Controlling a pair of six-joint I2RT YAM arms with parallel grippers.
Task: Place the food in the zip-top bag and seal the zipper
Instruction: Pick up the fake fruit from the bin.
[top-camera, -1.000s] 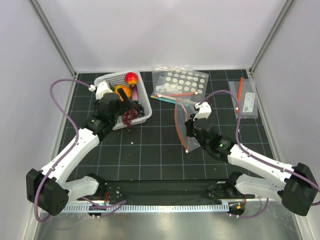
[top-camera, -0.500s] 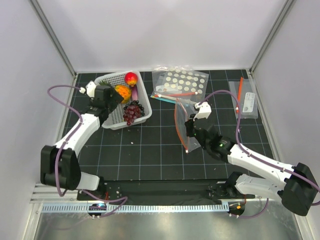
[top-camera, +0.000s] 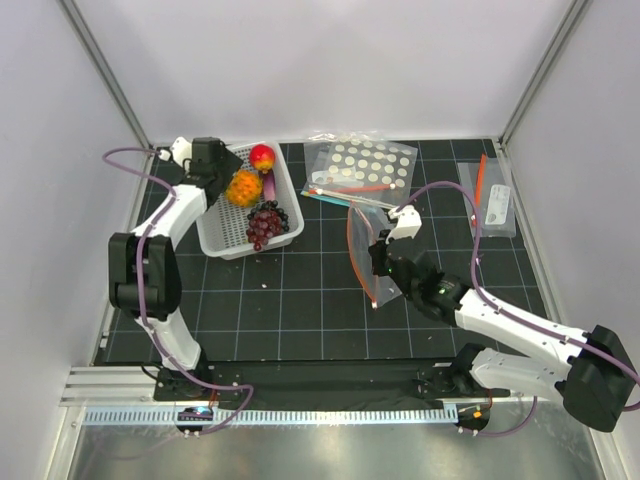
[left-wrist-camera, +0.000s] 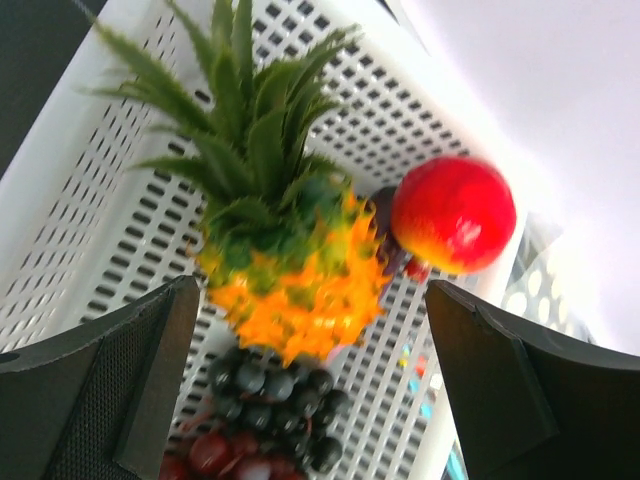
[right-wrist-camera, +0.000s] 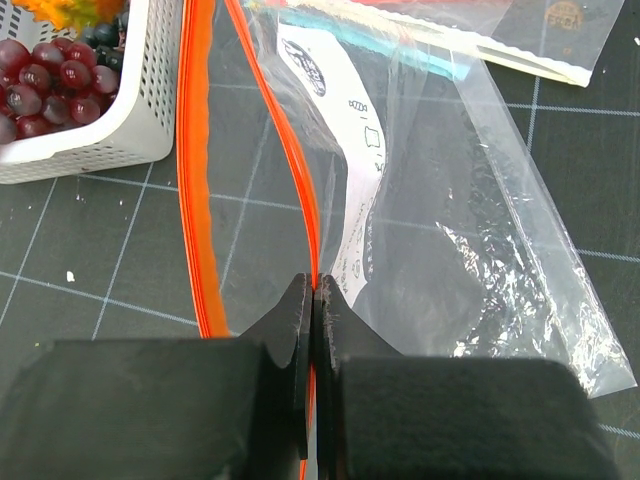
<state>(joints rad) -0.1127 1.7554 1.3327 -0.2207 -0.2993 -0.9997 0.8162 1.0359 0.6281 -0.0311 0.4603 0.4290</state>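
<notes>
The orange pineapple (top-camera: 244, 187), red-yellow apple (top-camera: 262, 156) and dark grape bunch (top-camera: 265, 222) lie in a white perforated basket (top-camera: 215, 228). My left gripper (top-camera: 224, 172) is open and empty over the basket's far left corner. Its wrist view shows the pineapple (left-wrist-camera: 290, 270) just ahead between the fingers (left-wrist-camera: 120, 390), with the apple (left-wrist-camera: 453, 212) beyond to the right and the grapes (left-wrist-camera: 265, 400) on the near side. My right gripper (top-camera: 378, 262) is shut on one lip of the red-orange zipper (right-wrist-camera: 300, 170) and holds the clear zip-top bag (top-camera: 362, 250) with its mouth open. The other lip (right-wrist-camera: 195, 180) bows away to the left.
A larger clear bag with white dots (top-camera: 362, 165) lies behind the zip-top bag. A small clear bag with a white label (top-camera: 495, 205) lies at the far right. White walls close in the black gridded mat on three sides.
My left arm has swung back and left, from above the grapes at the basket's near corner to its far left corner. The grapes stay in the basket. The right arm has not moved.
</notes>
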